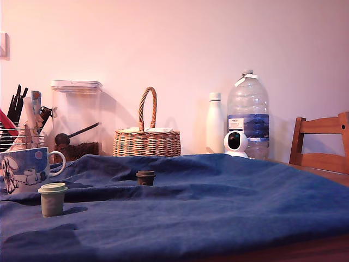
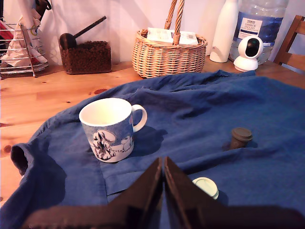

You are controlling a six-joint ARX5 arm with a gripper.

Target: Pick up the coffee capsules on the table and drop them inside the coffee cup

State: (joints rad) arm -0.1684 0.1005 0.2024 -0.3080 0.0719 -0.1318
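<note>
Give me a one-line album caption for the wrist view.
Closed fingers above a blue cloth, facing the mug, green capsule and brown capsule.

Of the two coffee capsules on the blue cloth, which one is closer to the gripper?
The pale green capsule: in the wrist view it sits right beside the gripper tips, while the dark brown capsule stands farther off.

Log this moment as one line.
gripper: shut, empty | green capsule: on cloth | brown capsule: on cloth | mug: upright, empty
</note>
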